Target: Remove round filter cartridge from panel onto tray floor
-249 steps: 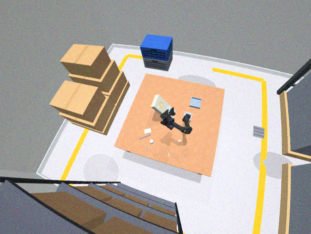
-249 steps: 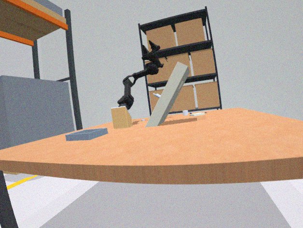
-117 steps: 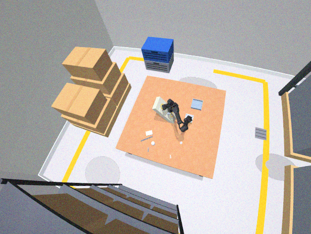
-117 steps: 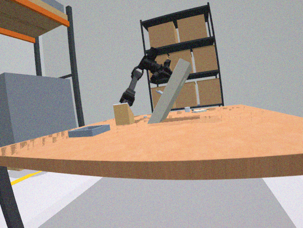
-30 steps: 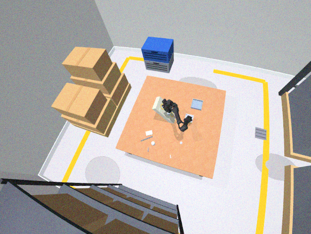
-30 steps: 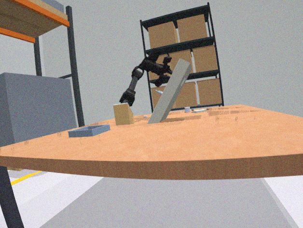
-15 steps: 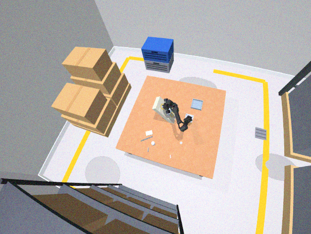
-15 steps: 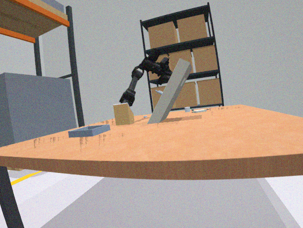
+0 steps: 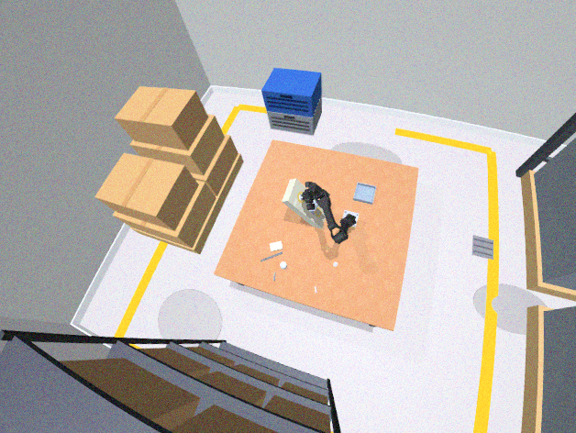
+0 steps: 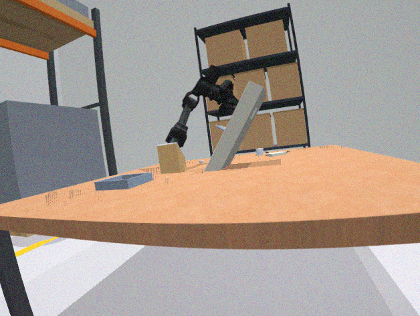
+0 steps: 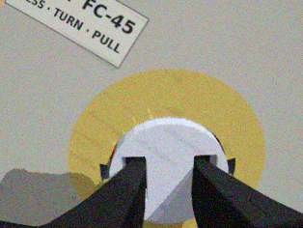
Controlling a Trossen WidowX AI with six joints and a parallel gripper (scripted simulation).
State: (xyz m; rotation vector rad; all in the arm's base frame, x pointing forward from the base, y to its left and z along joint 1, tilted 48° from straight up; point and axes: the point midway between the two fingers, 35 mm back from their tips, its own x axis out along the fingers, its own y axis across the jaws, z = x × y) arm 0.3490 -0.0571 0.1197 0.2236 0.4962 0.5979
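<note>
Cardboard boxes (image 9: 145, 191) rise at the upper left — a blue crate (image 9: 292, 88) sits atop a gray one (image 9: 291, 122), upper center.

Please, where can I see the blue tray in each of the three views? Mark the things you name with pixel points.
Top: the blue tray (image 9: 364, 193) (image 10: 112, 185) is right of centre, on the table.
Exterior: lower left of centre, near the table's front edge.
Wrist: not in it.
Shared landmark: the pale panel (image 9: 293, 194) (image 10: 236, 127) (image 11: 39, 106).
</note>
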